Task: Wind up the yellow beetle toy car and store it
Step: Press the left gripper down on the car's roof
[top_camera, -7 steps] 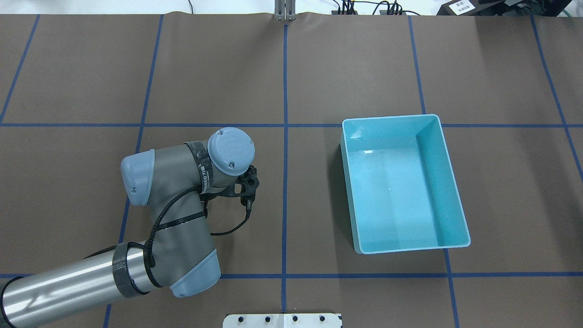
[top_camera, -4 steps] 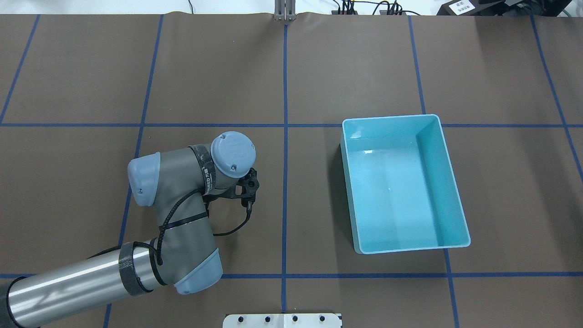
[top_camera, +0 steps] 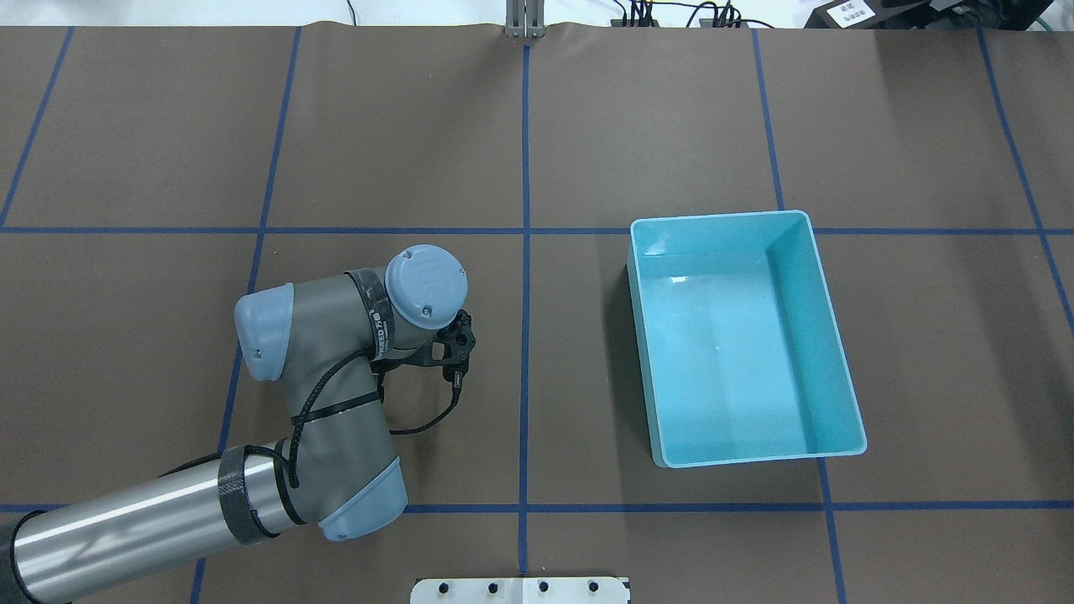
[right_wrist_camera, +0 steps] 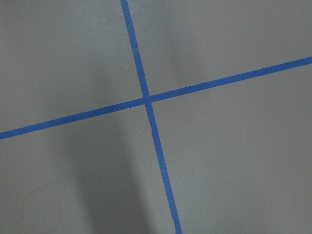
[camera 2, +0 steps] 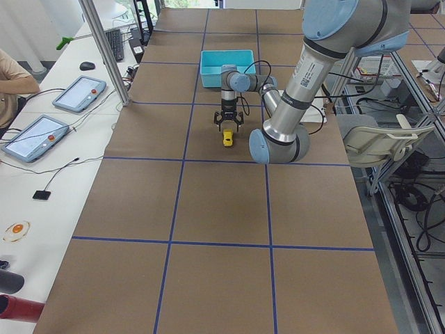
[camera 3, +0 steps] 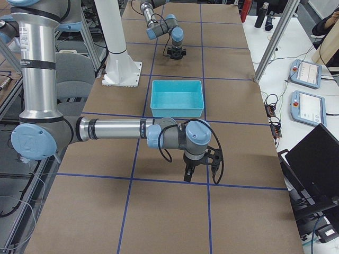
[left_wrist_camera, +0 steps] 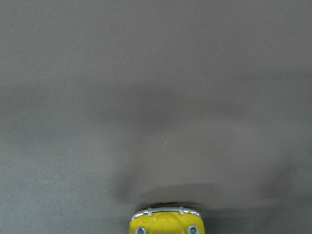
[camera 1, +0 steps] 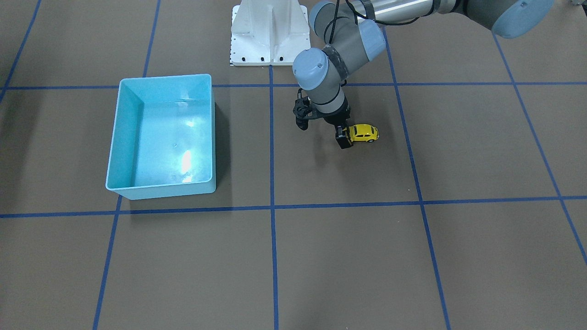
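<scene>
The yellow beetle toy car [camera 1: 364, 133] stands on the brown mat, left of centre from the robot's side. It is small in the exterior left view [camera 2: 227, 139], and its chrome-bumpered end [left_wrist_camera: 165, 223] fills the bottom edge of the left wrist view. My left gripper [camera 1: 345, 135] points down at a slant at the car's end that faces the bin. Its fingers look spread in the exterior left view [camera 2: 228, 127], so it is open. From overhead, the left wrist [top_camera: 424, 285] hides both car and fingers. My right gripper [camera 3: 190, 175] hangs over a tape crossing [right_wrist_camera: 147, 101]; it is open.
The light-blue bin [camera 1: 120, 133] sits with nothing in it on the robot's right half [top_camera: 722, 216], well apart from the car. The white robot base [camera 1: 269, 32] stands at the table's robot side. A person's arm [camera 2: 14, 80] and tablets lie on a side desk.
The left arm's wrist has shifted a little toward the table's middle and lowered slightly over the car's spot. The bin has not moved.
</scene>
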Tool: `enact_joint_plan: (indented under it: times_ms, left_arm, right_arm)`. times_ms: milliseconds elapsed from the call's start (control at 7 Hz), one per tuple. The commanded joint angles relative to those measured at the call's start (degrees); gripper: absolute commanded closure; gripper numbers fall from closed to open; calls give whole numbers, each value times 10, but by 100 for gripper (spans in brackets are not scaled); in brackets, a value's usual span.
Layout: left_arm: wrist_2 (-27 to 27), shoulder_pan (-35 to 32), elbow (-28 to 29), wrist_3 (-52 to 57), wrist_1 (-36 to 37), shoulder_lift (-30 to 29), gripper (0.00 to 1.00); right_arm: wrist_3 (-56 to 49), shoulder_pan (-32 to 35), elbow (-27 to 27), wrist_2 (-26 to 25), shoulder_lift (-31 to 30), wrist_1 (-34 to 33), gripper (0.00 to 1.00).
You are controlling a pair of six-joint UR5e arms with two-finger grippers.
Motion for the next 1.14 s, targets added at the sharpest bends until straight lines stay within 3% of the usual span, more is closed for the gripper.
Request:
enact_joint_plan:
  times_ms: [0,286,429,571,857,1000]
  left_arm:
    - [-1,1,1,0,-17,7,3]
    - [-1,1,-2,3,-19,6,39]
    - [0,1,-1,2,-20,6,41]
    - [0,3,-1,0,-18,6,51]
    - [0,3,-3,0,-18,6,100]
    - [-1,2,-13,0,-16,6,100]
  right_arm:
    - [0,0,0,0,0,0,0]
    - [0,0,0,0,0,0,0]
    - [0,0,-1,0,0,0,0]
    - [0,-1,-1,0,0,0,0]
    - [0,-1,-1,0,1,-1,0]
    - [0,-1,-1,0,0,-1,0]
